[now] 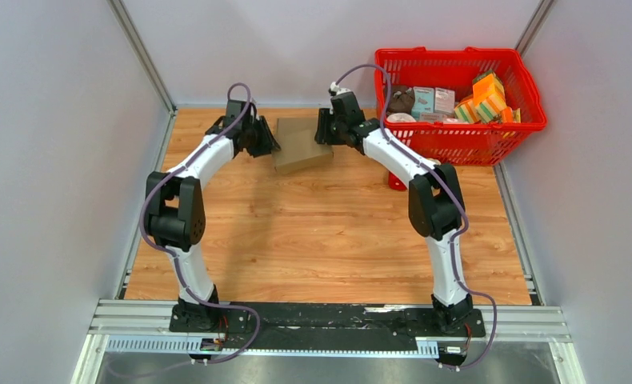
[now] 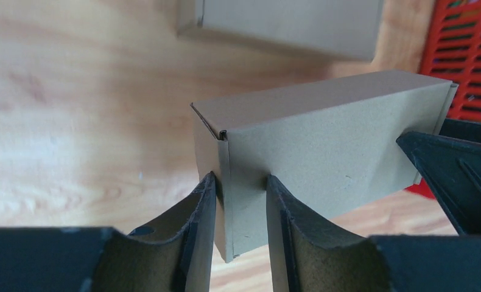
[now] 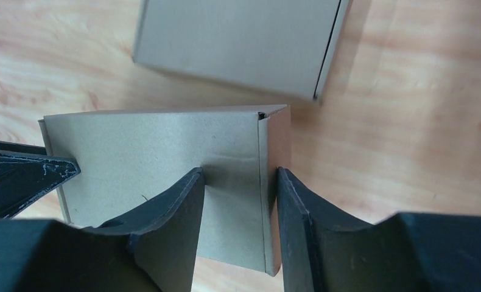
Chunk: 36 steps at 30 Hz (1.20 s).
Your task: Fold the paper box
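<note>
Brown paper box [image 2: 323, 134], held between both grippers over the table [image 1: 337, 240], near the middle of its far edge, beside a second box [image 2: 287, 24] lying flat. Left gripper [image 2: 239, 182] clamped on one end of the box, right gripper [image 3: 239, 176] clamped on the opposite end; left arm [image 1: 209, 156] and right arm [image 1: 401, 160] with elbows bent, forearms angled inward toward each other. Red basket [image 1: 529, 96] at the far right corner.
</note>
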Tool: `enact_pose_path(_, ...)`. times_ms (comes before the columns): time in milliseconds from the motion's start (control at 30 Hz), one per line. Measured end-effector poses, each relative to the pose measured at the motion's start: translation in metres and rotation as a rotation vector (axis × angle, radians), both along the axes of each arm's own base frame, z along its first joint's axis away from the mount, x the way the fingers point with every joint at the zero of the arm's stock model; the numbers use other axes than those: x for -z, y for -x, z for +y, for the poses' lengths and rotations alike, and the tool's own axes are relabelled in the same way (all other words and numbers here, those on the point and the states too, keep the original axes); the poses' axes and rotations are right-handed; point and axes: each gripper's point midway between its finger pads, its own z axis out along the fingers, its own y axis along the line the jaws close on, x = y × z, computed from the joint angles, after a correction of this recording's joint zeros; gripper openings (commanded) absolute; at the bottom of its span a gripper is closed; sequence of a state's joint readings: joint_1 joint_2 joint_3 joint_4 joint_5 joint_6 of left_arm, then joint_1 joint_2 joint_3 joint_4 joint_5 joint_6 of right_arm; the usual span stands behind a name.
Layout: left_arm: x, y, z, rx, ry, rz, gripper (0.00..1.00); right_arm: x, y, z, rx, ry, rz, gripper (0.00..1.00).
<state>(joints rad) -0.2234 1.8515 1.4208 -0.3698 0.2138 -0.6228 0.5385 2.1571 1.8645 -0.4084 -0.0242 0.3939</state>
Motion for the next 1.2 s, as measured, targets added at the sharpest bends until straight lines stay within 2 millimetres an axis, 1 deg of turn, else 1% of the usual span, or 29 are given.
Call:
enact_pose_path(100, -0.021, -0.028, 0.001, 0.005, 0.011, -0.063, 0.41, -0.019, -0.023, 0.0, 0.016, -0.029, -0.065, 0.47)
enact_pose_path(200, -0.043, -0.056, 0.003, 0.005, 0.018, -0.134, 0.41, -0.036, -0.042, -0.001, 0.033, -0.059, -0.123, 0.47)
enact_pose_path(300, -0.056, -0.083, 0.005, -0.003, 0.023, -0.193, 0.41, -0.047, -0.063, 0.0, 0.051, -0.085, -0.173, 0.47)
enact_pose_path(367, -0.059, -0.097, 0.006, -0.005, 0.025, -0.218, 0.41, -0.046, -0.073, 0.0, 0.059, -0.094, -0.188, 0.47)
enact_pose_path(500, -0.051, -0.117, 0.006, -0.006, 0.016, -0.23, 0.42, -0.034, -0.091, 0.001, 0.073, -0.103, -0.194, 0.47)
enact_pose_path(567, -0.05, -0.126, 0.006, -0.006, 0.017, -0.238, 0.43, -0.026, -0.096, 0.0, 0.081, -0.104, -0.185, 0.47)
enact_pose_path(700, -0.048, -0.141, 0.004, -0.001, 0.028, -0.257, 0.43, -0.017, -0.099, -0.002, 0.092, -0.107, -0.17, 0.47)
enact_pose_path(800, -0.054, -0.148, 0.001, -0.002, 0.045, -0.275, 0.43, -0.015, -0.1, -0.003, 0.097, -0.118, -0.161, 0.47)
enact_pose_path(900, -0.064, -0.152, -0.002, -0.002, 0.073, -0.302, 0.42, -0.016, -0.102, -0.006, 0.103, -0.128, -0.159, 0.47)
enact_pose_path(1000, -0.07, -0.155, -0.004, -0.003, 0.091, -0.324, 0.41, -0.017, -0.102, -0.007, 0.106, -0.138, -0.154, 0.47)
enact_pose_path(1200, -0.069, -0.156, -0.004, -0.011, 0.104, -0.34, 0.41, -0.016, -0.102, -0.007, 0.108, -0.14, -0.15, 0.47)
